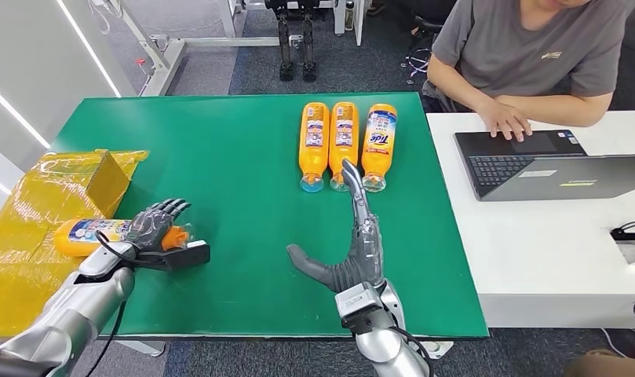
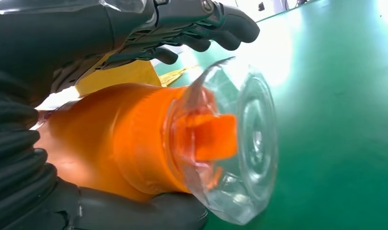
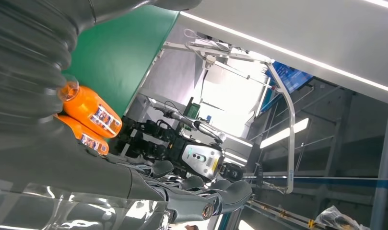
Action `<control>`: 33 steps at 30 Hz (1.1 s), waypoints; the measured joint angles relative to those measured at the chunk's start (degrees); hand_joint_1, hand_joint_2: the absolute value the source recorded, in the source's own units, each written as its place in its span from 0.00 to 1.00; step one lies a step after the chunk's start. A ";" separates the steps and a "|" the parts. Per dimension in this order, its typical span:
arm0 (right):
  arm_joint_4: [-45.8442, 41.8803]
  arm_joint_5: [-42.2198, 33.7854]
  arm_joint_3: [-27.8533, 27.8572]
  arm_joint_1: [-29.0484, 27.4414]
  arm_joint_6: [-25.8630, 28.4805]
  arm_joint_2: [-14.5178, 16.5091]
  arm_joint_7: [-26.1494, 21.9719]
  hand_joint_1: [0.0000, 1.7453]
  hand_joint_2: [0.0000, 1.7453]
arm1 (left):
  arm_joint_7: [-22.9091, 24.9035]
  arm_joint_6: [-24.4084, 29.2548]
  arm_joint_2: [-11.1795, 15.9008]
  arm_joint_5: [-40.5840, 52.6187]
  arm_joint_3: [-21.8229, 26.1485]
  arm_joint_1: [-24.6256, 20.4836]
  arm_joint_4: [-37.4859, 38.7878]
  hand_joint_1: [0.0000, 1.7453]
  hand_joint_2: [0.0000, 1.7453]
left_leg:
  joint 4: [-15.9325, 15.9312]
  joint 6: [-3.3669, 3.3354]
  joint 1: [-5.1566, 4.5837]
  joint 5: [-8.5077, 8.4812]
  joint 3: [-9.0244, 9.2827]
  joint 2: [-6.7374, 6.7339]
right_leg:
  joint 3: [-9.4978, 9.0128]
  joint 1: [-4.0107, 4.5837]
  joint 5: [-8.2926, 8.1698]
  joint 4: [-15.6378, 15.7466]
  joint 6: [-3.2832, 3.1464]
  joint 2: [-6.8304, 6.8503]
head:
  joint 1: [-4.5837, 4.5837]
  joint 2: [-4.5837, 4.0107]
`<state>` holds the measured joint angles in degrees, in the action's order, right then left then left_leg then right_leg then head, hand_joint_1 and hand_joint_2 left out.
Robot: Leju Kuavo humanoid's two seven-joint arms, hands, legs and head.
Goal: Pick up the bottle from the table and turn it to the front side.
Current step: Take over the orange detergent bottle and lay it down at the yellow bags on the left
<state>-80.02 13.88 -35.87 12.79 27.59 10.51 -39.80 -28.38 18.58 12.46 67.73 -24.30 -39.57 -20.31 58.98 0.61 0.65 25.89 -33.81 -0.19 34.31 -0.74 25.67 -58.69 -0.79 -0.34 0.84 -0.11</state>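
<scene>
- Left hand (image 1: 153, 224) is open around an orange bottle (image 1: 90, 234) lying at the tabletop's (image 1: 220, 157) left edge.
- Right hand (image 1: 353, 251) flat, fingers apart, holding nothing, near the front edge.

Four orange bottles (image 1: 344, 145), two robot hands (image 1: 357, 255), one yellow box (image 1: 67, 184), one laptop (image 1: 549, 165), one person (image 1: 526, 55)

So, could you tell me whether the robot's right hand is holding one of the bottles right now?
No, the right hand is open with fingers stretched flat toward the three bottles, holding nothing; the left hand is open around a bottle.
</scene>
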 joint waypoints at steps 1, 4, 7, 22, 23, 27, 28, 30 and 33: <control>0.00 0.00 0.01 -0.07 0.01 0.00 -0.01 0.00 1.00 | -0.65 -0.05 0.12 -0.75 0.38 0.17 0.00 0.00 1.00 | 0.00 0.00 0.00 0.00 0.01 0.00 | 0.00 0.00 0.00 0.00 0.00 0.00 | 0.00 0.00; -0.01 0.00 0.03 -0.39 0.07 0.00 -0.05 0.00 1.00 | -3.55 -4.26 0.36 -5.15 2.40 0.47 -0.04 0.00 1.00 | -0.02 0.00 -0.01 0.00 0.03 0.08 | -0.04 0.00 0.03 0.00 0.01 0.09 | 0.00 0.00; -0.03 0.01 0.22 -0.77 0.08 0.00 -0.08 0.00 1.00 | -6.27 -16.03 0.98 -9.96 5.13 0.13 -0.41 0.00 1.00 | -0.16 0.03 -0.09 0.09 0.33 0.31 | -0.47 -0.05 0.25 0.04 0.01 0.37 | -0.01 0.00; -1.19 -0.16 0.38 -1.21 -0.94 0.00 1.58 0.00 1.00 | -9.69 -30.85 7.11 -16.86 9.02 3.65 -5.03 0.00 1.00 | -0.72 0.45 -0.12 0.86 1.99 -0.09 | -2.03 -0.14 1.01 0.03 -0.61 -0.01 | 0.01 0.00; -1.26 -0.15 0.38 -1.23 -0.95 0.00 1.67 0.00 1.00 | -9.82 -30.97 7.29 -16.98 9.04 3.91 -5.38 0.00 1.00 | -0.76 0.48 -0.12 0.87 2.02 -0.09 | -2.03 -0.14 1.04 0.03 -0.65 -0.01 | 0.01 0.00; -1.45 -0.05 0.38 -1.41 -0.95 0.00 1.95 0.00 1.00 | -10.01 -30.71 7.76 -17.35 9.07 4.77 -6.63 0.00 1.00 | -0.89 0.54 -0.12 0.90 2.08 -0.09 | -2.03 -0.14 1.11 0.03 -0.76 -0.01 | 0.01 0.00; -1.54 0.03 0.38 -1.54 -0.97 0.00 2.02 0.00 1.00 | -10.07 -30.23 7.82 -17.55 9.07 5.07 -7.03 0.00 1.00 | -0.91 0.56 -0.12 0.90 2.09 -0.09 | -2.02 -0.13 1.13 0.04 -0.78 -0.01 | 0.01 0.00; -1.81 0.30 0.39 -1.90 -1.02 0.00 2.14 0.00 1.00 | -10.40 -28.33 7.84 -18.24 9.07 6.05 -8.19 0.00 1.00 | -0.94 0.62 -0.11 0.89 2.10 -0.09 | -1.97 -0.13 1.15 0.04 -0.80 -0.01 | 0.02 0.00; -2.26 0.66 0.42 -2.41 -1.06 0.00 2.37 0.00 1.00 | -11.07 -25.65 7.73 -19.83 9.13 7.82 -10.68 0.00 1.00 | -0.94 0.69 -0.10 0.84 2.01 -0.04 | -1.83 -0.12 1.16 0.04 -0.81 0.03 | 0.02 0.00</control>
<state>-82.28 14.53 -35.46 10.38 26.53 10.51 -37.44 -39.46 -7.07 20.19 47.89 -15.17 -31.75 -30.99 58.04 1.30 0.55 26.73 -31.80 -0.23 32.47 -0.86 26.82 -58.65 -1.60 -0.32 0.86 -0.11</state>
